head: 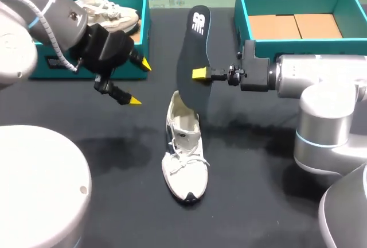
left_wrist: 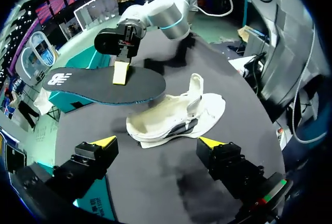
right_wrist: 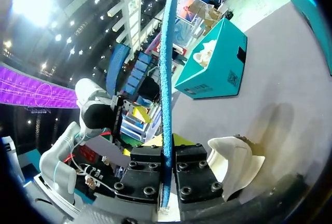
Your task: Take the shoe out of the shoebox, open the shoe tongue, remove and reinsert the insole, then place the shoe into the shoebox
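Observation:
A white shoe (head: 184, 156) lies mid-table with its toe toward the front edge and its heel opening facing up. My right gripper (head: 200, 74) is shut on a dark insole (head: 194, 58), which stands on end with its lower tip at the shoe's opening. In the right wrist view the insole's blue edge (right_wrist: 167, 79) runs up from between the fingers, with the shoe (right_wrist: 233, 164) beside them. My left gripper (head: 140, 82) hangs open and holds nothing, to the left of the insole. In its own view the shoe (left_wrist: 176, 117) and insole (left_wrist: 104, 85) lie ahead of it.
A teal shoebox (head: 147, 18) at the back left holds another white shoe (head: 112, 12). A second teal box (head: 298, 46) at the back right contains brown cardboard. Both arms' white bases fill the front corners.

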Tool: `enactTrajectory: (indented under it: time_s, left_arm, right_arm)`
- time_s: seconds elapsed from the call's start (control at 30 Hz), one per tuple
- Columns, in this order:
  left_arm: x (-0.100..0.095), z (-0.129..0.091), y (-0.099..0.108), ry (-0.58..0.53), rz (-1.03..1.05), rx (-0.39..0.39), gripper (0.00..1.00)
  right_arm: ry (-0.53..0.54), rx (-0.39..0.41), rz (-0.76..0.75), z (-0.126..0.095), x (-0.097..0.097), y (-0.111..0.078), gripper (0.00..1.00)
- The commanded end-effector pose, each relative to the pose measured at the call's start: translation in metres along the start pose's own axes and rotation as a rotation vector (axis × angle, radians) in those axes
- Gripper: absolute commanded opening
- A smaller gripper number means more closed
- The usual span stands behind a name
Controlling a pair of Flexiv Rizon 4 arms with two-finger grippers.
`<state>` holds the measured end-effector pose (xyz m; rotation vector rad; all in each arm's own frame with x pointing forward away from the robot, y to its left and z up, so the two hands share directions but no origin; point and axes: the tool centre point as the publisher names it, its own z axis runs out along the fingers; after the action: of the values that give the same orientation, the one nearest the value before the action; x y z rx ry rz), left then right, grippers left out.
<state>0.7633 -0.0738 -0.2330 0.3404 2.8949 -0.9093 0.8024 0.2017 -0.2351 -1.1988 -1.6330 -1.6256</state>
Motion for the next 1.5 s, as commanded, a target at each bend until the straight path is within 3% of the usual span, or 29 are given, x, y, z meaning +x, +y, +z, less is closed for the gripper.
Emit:
enactTrajectory:
  time_s: [0.03,0.27,0.37,0.47,0.63,0.8,1.2,1.3,1.5]
  left_arm:
    - [-0.002,0.007,0.001,-0.003,-0.199,-0.265,1.0]
    - [-0.002,0.007,0.001,-0.003,-0.199,-0.265,1.0]
    - [0.002,0.025,0.002,0.017,-0.156,-0.227,1.0]
    - [0.007,0.042,0.008,0.04,-0.086,-0.213,1.0]
    - [0.01,0.053,0.018,0.083,-0.076,-0.186,1.0]
    - [0.012,0.056,0.025,0.101,-0.095,-0.194,1.0]
    - [0.014,0.051,0.03,0.1,-0.066,-0.215,1.0]
    - [0.012,0.065,0.038,0.115,-0.079,-0.178,1.0]
    - [0.012,0.088,0.045,0.121,-0.072,-0.214,1.0]
  right_arm:
    - [-0.012,-0.002,0.002,0.006,0.003,-0.001,0.0]
    - [-0.012,-0.002,0.002,0.006,0.003,-0.001,0.0]
    - [-0.019,0.018,-0.032,0.009,0.001,-0.003,0.0]
    - [0.057,0.022,-0.068,0.008,-0.013,-0.007,0.0]
    - [0.067,0.034,-0.106,0.01,-0.024,-0.009,0.0]
    - [0.092,0.045,-0.18,0.01,-0.025,-0.012,0.0]
    - [0.092,0.045,-0.18,0.01,-0.025,-0.012,0.0]
    - [0.11,0.062,-0.195,0.017,-0.029,-0.013,0.0]
    - [0.118,0.071,-0.22,0.03,-0.036,-0.012,0.0]
